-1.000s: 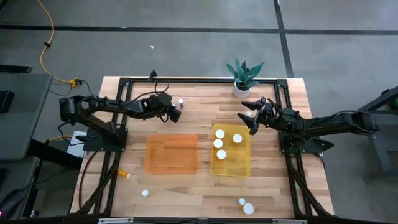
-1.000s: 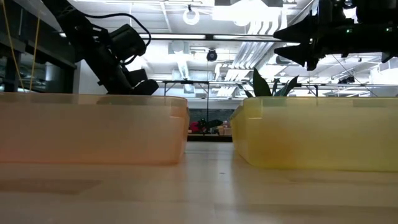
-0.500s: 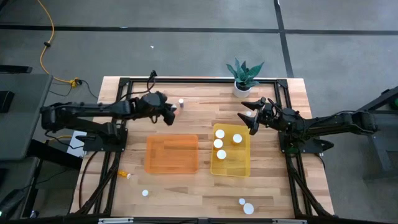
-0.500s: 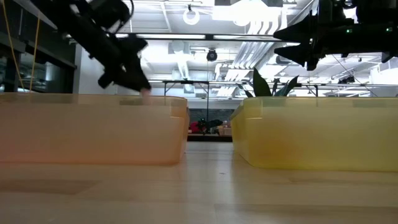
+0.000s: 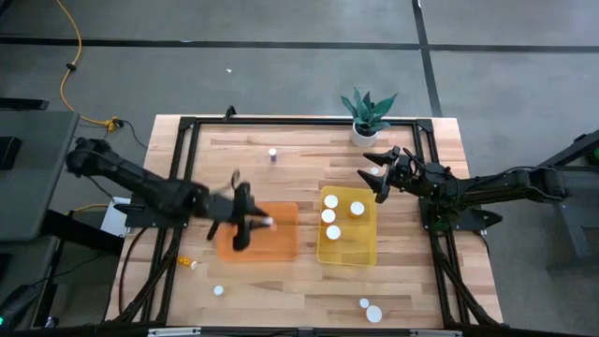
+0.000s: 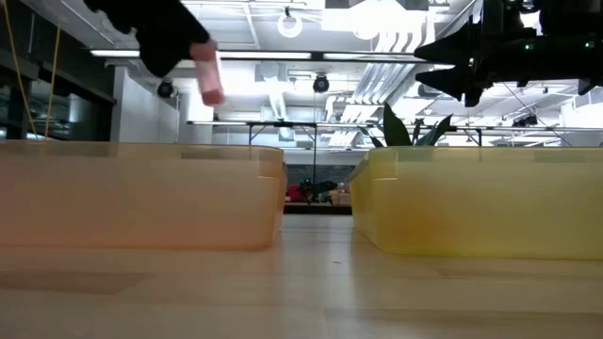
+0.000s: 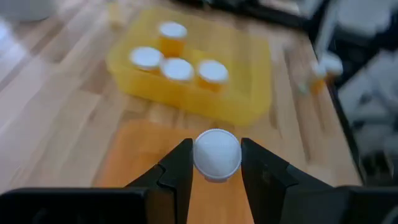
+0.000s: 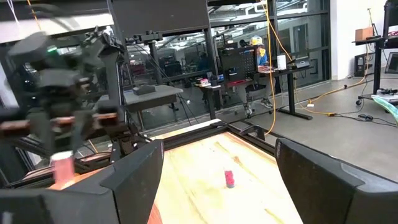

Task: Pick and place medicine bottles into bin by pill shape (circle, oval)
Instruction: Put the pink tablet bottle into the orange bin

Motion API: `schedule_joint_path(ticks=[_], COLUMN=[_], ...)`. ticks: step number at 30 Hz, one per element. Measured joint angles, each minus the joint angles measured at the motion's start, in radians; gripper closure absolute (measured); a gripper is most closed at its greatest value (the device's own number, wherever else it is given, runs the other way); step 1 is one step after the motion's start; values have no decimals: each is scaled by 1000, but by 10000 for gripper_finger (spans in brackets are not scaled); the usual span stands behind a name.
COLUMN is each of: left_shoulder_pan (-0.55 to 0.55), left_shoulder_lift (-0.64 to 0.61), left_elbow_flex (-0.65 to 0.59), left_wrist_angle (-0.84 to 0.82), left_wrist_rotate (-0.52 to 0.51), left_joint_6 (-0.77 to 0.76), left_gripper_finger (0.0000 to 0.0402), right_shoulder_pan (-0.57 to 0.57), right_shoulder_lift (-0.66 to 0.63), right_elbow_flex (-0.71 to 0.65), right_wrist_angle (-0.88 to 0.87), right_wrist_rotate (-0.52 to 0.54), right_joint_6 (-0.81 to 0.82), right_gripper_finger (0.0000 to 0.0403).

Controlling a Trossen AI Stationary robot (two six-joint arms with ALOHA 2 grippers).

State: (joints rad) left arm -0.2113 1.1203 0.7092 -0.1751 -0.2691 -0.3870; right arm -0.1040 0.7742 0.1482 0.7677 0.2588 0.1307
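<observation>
The orange bin (image 5: 258, 232) lies open-topped, a gap separating it from the yellow bin (image 5: 347, 227). Three of the four capped bottles (image 5: 329, 215) crowd the yellow bin's near-orange side.

The table (image 5: 299, 140) is pale striped wood with a black frame. One bin (image 5: 281, 245) is see-through orange, the other bin (image 5: 348, 251) see-through yellow. The bottles (image 7: 177, 53) in the yellow bin are amber with white caps. The held bottle (image 7: 216, 154) shows a white cap between dark fingers (image 7: 177, 171). The plant (image 5: 367, 109) is teal-green in a white pot.
</observation>
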Motion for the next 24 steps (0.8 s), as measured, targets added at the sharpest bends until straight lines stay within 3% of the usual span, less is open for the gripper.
schedule_joint_path(ticks=[4, 9, 15, 24], left_shoulder_pan=[-136, -204, -182, -126], left_shoulder_lift=[97, 222, 298, 305], left_elbow_flex=[8, 7, 7, 7], left_wrist_angle=[-51, -94, -91, -89], left_wrist_rotate=[-139, -267, -265, -155], left_joint_6=[53, 5, -3, -41], left_gripper_finger=[297, 288, 285, 284], right_shoulder_pan=[0, 0, 0, 0], right_shoulder_lift=[0, 0, 0, 0], right_elbow_flex=[0, 0, 0, 0], right_wrist_angle=[0, 0, -1, -2], right_wrist_rotate=[0, 0, 0, 0], right_joint_6=[0, 3, 3, 2], right_gripper_finger=[102, 102, 102, 102])
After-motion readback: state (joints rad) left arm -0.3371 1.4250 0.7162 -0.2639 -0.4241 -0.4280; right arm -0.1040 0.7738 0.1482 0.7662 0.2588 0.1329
